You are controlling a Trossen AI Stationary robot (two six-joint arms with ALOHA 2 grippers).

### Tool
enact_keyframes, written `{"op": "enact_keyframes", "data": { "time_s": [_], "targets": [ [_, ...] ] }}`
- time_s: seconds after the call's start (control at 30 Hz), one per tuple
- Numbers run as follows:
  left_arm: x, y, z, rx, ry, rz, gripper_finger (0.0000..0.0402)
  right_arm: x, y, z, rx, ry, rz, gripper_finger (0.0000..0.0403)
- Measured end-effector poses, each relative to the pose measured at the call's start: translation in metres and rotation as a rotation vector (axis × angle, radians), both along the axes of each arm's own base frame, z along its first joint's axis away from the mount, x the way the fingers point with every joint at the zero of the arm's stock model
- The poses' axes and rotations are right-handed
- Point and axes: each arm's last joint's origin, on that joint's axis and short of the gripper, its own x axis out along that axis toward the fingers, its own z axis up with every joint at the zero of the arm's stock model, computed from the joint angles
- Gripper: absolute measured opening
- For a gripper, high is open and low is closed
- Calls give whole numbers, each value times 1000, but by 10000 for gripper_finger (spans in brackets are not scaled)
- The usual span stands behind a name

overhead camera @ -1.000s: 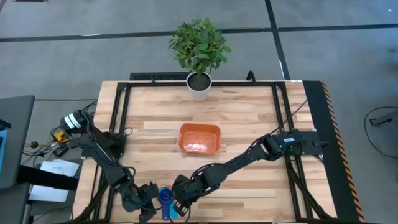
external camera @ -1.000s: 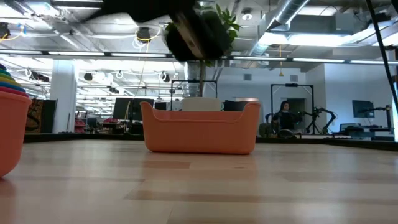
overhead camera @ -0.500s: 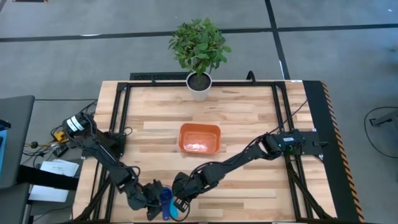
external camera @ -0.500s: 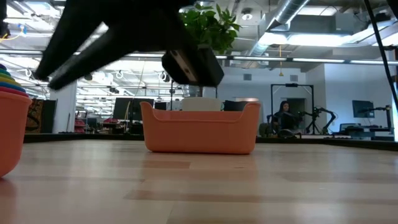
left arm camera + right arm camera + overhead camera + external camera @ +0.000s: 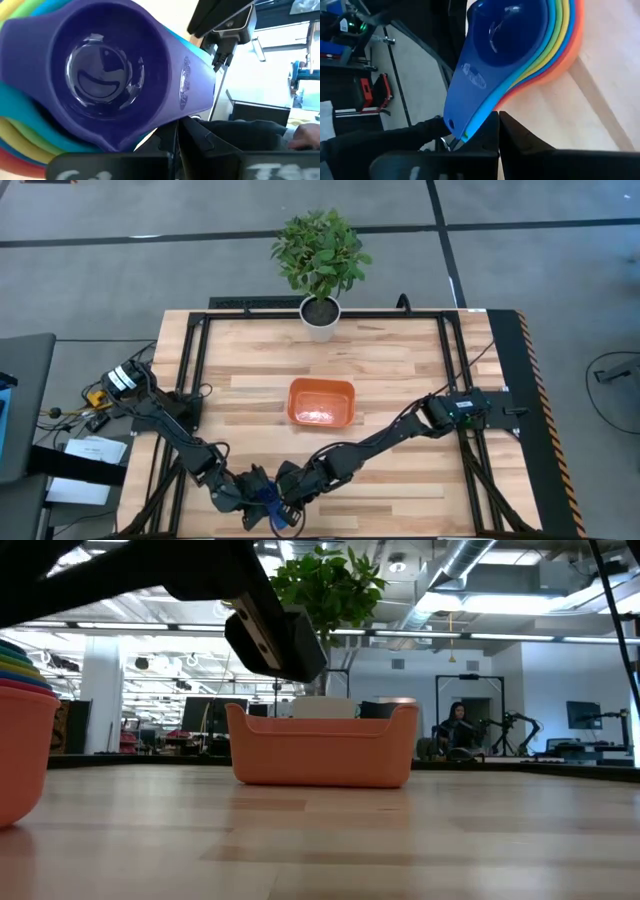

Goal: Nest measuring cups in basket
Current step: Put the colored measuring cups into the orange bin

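Note:
The measuring cups (image 5: 268, 500) stand nested in one stack at the table's near edge, the blue cup (image 5: 100, 75) on top. The low view shows the stack's base (image 5: 20, 810) on the wood. My left gripper (image 5: 256, 505) is shut right beside the stack on its left. My right gripper (image 5: 284, 502) is shut against its right side, at the handles (image 5: 470, 120). The orange basket (image 5: 321, 402) sits at mid-table, far from both. My left gripper has its shut fingertips (image 5: 176, 131) under the stack's rim, where the blue cup's handle (image 5: 192, 90) begins. It slants down from the table's left; I cannot tell whether it touches. My right gripper is shut beside the handles. One finger's outer side (image 5: 487, 125) lies against their free ends (image 5: 462, 131), with no handle between the fingers. It slants down from the right. The stack stays on the table.
A white pot with a green plant (image 5: 320, 315) stands at the far edge, behind the basket (image 5: 322, 745). Bare wood lies between stack and basket. A dark arm part (image 5: 275, 635) hangs over the table in the low view.
My left gripper has travelled toward the table's right edge, closing in on the stack until it stands right beside it. In the low view the stack has shifted slightly to the right.

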Motion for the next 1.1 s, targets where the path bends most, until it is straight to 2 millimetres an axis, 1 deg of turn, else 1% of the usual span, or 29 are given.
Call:
{"op": "enact_keyframes", "data": {
  "time_s": [0.13,0.3,0.57,0.67,0.8,0.87,0.97,1.1],
  "targets": [
    [0,0,0,-5,4,5,0,1,-2,-1,-12,-3,12,23],
    [1,1,0,-3,2,16,0,3,-7,0,-15,-5,8,19],
    [10,10,0,21,-10,25,0,3,-9,-1,-20,-2,30,23],
    [12,12,0,29,-14,13,0,2,-11,-3,-29,22,24,22],
    [15,16,-1,48,-14,7,0,-2,-21,-7,-62,118,-8,17],
    [17,19,-1,55,-17,7,0,-4,-25,-6,-84,148,-21,20],
    [20,22,-1,54,-8,-10,0,-8,-29,2,-113,177,-10,34],
    [21,24,-2,66,-9,-29,0,-9,-32,12,-115,165,-10,58]
  ]
}}
